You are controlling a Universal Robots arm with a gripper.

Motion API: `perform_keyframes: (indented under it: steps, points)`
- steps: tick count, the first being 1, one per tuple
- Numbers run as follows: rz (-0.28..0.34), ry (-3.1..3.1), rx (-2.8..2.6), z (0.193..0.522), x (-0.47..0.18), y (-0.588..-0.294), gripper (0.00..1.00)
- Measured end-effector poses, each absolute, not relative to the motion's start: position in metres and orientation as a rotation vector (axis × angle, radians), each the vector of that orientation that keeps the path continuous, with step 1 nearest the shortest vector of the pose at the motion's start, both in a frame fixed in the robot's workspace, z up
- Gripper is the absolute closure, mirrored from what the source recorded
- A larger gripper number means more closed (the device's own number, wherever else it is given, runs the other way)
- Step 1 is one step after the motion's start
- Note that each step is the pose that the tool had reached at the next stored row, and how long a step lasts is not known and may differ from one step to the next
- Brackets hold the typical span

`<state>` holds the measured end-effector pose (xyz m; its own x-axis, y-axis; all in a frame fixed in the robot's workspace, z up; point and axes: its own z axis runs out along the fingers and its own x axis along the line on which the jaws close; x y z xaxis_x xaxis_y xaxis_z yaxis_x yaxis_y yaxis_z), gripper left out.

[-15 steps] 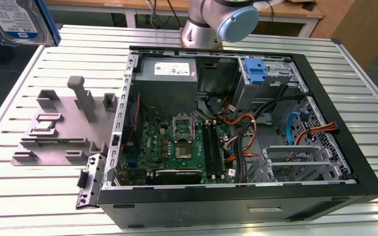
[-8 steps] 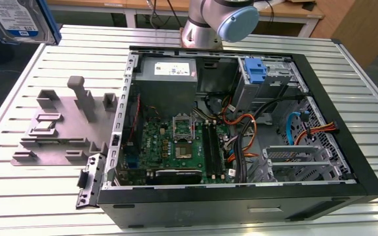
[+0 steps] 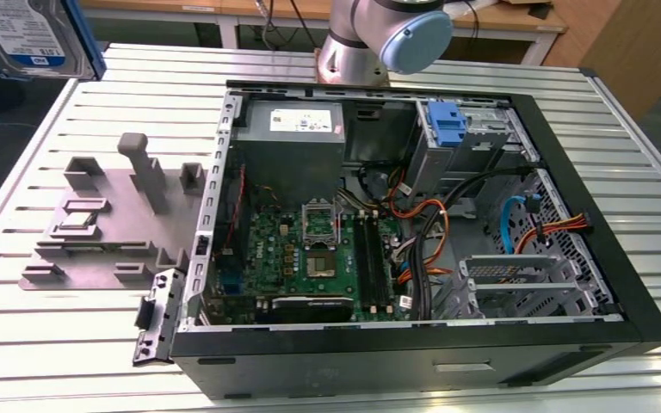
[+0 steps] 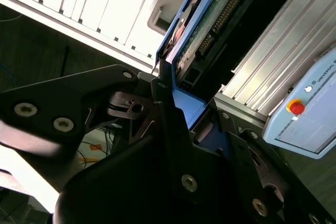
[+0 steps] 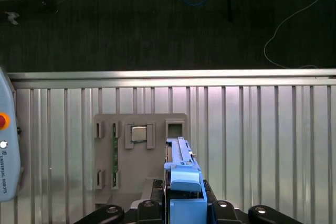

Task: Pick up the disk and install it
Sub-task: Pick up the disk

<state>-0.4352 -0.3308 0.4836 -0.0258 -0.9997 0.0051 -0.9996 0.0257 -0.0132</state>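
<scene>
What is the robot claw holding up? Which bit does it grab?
The gripper is shut on the disk, pinching the end of its blue carrier.

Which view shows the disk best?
The second wrist view: the disk is close up, board side showing, clamped in the gripper. The first wrist view shows it edge-on; the exterior view catches its labelled face, cut off at the corner.

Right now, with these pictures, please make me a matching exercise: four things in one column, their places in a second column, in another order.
1 disk
2 grey fixture
3 blue bracket
4 power supply

A on the drive bay in the case
B on the slatted table, beside the case
C in the shut gripper, off the table
D in the case, next to the green board

Pairs: 1-C, 2-B, 3-A, 4-D
</scene>
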Motion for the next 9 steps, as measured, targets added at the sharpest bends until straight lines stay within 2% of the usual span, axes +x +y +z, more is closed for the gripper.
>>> perform_keyframes:
  steps: [9]
  points:
    - [-0.021,2.246,-2.189,0.4836,-0.4350,-0.3359,0.64]
